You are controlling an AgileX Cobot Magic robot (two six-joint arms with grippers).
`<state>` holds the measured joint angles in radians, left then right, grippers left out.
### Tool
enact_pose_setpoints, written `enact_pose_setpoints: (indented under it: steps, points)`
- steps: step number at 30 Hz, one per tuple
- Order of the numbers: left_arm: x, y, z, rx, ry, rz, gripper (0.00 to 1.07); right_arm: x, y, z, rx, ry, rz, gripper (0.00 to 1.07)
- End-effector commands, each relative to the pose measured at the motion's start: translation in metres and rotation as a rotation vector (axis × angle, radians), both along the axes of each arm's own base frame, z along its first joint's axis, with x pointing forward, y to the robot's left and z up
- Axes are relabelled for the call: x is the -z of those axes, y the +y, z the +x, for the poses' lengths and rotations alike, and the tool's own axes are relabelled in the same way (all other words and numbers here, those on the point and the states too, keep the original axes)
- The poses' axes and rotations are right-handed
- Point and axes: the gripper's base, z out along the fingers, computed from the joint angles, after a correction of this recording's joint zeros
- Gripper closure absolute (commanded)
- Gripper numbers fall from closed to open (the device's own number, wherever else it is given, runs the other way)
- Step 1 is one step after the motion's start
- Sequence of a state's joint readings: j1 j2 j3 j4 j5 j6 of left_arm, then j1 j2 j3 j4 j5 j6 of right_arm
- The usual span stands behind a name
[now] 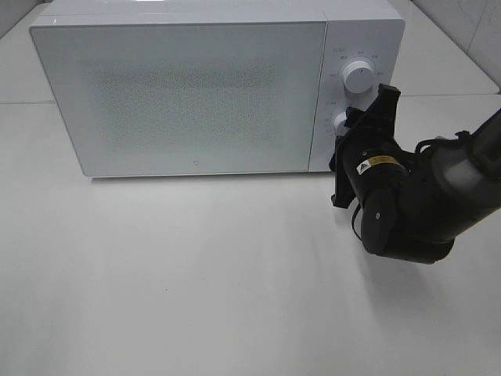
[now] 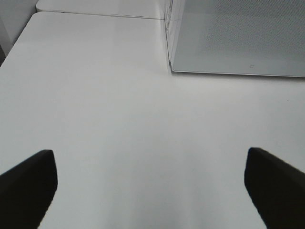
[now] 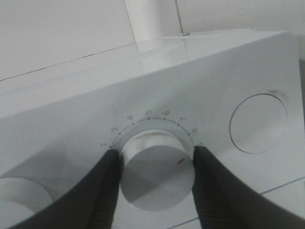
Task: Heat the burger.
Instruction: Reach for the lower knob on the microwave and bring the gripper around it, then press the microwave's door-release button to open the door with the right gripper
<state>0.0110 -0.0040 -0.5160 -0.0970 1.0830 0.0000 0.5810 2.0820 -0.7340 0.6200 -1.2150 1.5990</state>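
At the lower knob (image 3: 156, 174): right pincer (image 3: 155, 153) clamped on it, gripping both sides.
Turning: rotate steadily about the knob's own axis, grip kept square, and stop at a short time.
Left pincer (image 2: 150, 155): apart, over bare desk (image 2: 119, 95).
Burger: unseen; microwave (image 1: 188, 94) door shut, so presumably inside.

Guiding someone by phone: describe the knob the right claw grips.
Find the white microwave, then the control panel at its right end. Of its two white knobs, it is the lower knob, pinched in the right claw; the upper knob is free.
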Motion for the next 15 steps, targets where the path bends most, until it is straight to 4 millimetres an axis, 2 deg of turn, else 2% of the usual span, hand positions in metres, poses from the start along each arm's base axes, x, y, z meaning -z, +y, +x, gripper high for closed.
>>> enact_pose_setpoints:
  steps: [1, 2, 3, 4, 5, 6, 7, 15]
  points:
    - [-0.001, 0.0, -0.001, -0.005, -0.03, 0.0, 0.06, -0.03, 0.018, 0.005, -0.146, -0.278, -0.01, 0.88]
    - [-0.001, 0.0, -0.001, -0.005, -0.03, 0.0, 0.06, -0.03, 0.018, 0.005, -0.136, -0.276, -0.014, 0.83]
    - [-0.001, 0.0, -0.001, -0.005, -0.03, 0.0, 0.06, -0.03, 0.018, 0.005, -0.136, -0.276, -0.014, 0.83]
    - [-0.001, 0.0, -0.001, -0.005, -0.03, 0.0, 0.06, -0.029, 0.016, 0.005, -0.112, -0.272, -0.013, 0.75]
    - [-0.001, 0.0, -0.001, -0.005, -0.03, 0.0, 0.06, -0.029, 0.015, 0.005, -0.101, -0.271, -0.017, 0.7]
    - [-0.001, 0.0, -0.001, -0.005, -0.03, 0.0, 0.06, -0.029, 0.015, 0.005, -0.101, -0.271, -0.017, 0.7]
    - [-0.001, 0.0, -0.001, -0.005, -0.03, 0.0, 0.06, -0.029, 0.014, 0.006, -0.086, -0.268, -0.027, 0.63]
    - [-0.001, 0.0, -0.001, -0.005, -0.03, 0.0, 0.06, -0.028, 0.008, 0.006, -0.037, -0.26, -0.115, 0.42]
